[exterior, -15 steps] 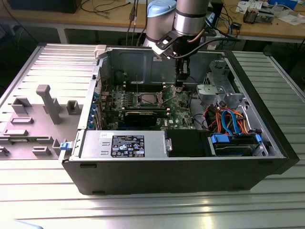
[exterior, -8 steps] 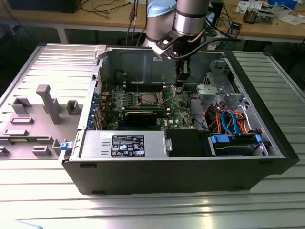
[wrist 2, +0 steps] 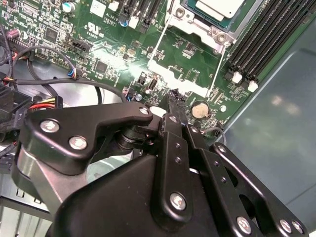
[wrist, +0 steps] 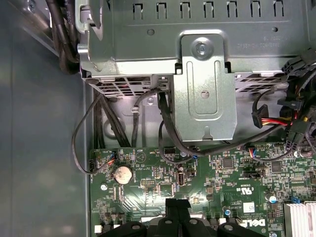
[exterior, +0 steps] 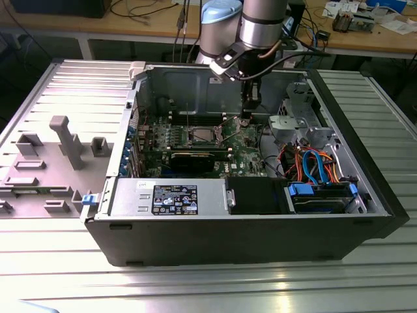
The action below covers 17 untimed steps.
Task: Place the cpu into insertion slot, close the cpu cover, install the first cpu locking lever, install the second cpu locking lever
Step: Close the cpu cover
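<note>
The cpu (wrist 2: pixel 219 7), silver-topped, lies in the insertion slot (exterior: pixel 199 135) on the green motherboard (wrist 2: pixel 106 34). The cpu cover (wrist 2: pixel 183 55) is swung open and lies flat over the board beside the slot, with green board showing through its square cut-out. My gripper (wrist 2: pixel 173 96) reaches down into the computer case (exterior: pixel 195 238) and looks shut, with nothing seen between its fingers. Its tip stands at the cover's free edge, on the side away from the cpu. In the exterior view the gripper (exterior: pixel 245 119) hangs just to the right of the slot. The first wrist view shows the gripper (wrist: pixel 177 201) over the board.
Black memory slots (wrist 2: pixel 261 39) run beside the slot. A coin battery (wrist 2: pixel 200 109) sits near the gripper's tip. A grey metal drive cage (wrist: pixel 197 74) and coloured cables (exterior: pixel 313 163) crowd the exterior view's right. A long black card (exterior: pixel 192 156) and the power supply (exterior: pixel 169 195) lie nearer the front.
</note>
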### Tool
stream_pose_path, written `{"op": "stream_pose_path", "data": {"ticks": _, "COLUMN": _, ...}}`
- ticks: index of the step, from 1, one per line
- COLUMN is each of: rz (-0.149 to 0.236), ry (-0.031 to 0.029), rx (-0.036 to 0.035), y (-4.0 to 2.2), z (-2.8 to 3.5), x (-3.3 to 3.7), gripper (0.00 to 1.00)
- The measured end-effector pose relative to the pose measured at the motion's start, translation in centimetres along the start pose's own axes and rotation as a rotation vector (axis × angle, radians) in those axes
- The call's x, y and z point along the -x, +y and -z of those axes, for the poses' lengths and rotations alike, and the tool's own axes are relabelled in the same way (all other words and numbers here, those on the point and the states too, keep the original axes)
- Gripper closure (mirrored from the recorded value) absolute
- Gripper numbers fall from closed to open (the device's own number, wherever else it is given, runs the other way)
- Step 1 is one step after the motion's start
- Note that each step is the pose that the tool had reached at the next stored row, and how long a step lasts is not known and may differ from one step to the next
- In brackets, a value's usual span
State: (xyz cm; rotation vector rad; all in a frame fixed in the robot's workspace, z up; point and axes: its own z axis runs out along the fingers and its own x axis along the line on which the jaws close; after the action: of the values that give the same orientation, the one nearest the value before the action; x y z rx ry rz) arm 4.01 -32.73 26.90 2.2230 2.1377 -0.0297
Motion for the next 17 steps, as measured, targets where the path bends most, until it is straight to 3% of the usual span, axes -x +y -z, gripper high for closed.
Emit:
{"op": "stream_pose_path", "data": {"ticks": 11, "rz": 0.000, "ry": 0.0001, "rx": 0.0001, "y": 0.43, "z": -0.12, "x": -0.02, "gripper": 0.89}}
{"op": "stream_pose_path", "data": {"ticks": 17, "rz": 0.000, "ry": -0.0001, "rx": -0.0036, "y": 0.60, "z": -1.20, "x": -0.09, "gripper": 0.89}}
